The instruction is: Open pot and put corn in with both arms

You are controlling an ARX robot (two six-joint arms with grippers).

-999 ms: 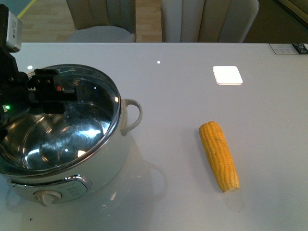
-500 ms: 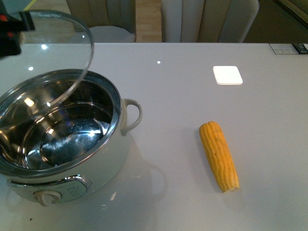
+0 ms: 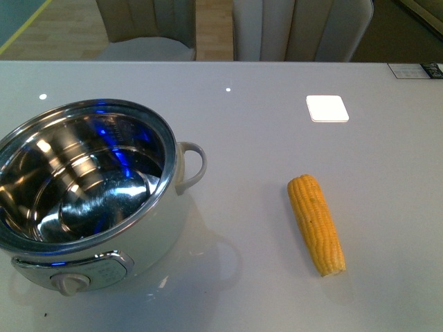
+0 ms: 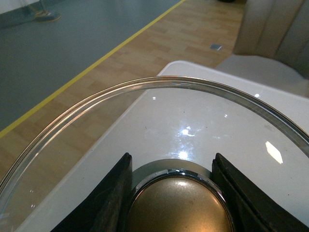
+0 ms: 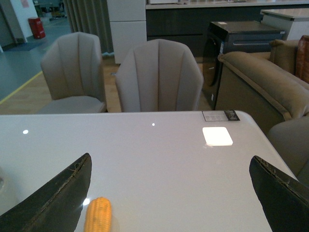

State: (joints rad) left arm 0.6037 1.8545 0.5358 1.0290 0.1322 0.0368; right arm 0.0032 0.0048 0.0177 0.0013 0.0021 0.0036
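Table [image 3: 263, 90]: corn [image 3: 316, 225] lengthwise, tip perhaps nearward

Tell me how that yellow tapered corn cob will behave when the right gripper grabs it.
The yellow tapered corn cob lies on its side and is round, so a nudge would likely roll it, curving toward its narrow end. Its bumpy kernel rows should resist slipping. It looks rigid and narrower than the open right gripper, so probably an easy lift.

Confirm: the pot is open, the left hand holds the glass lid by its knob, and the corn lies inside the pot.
Wrong on the corn: the front view shows it lying on the table, right of the pot, not inside. The pot is open, and the left hand holds the glass lid by its knob.
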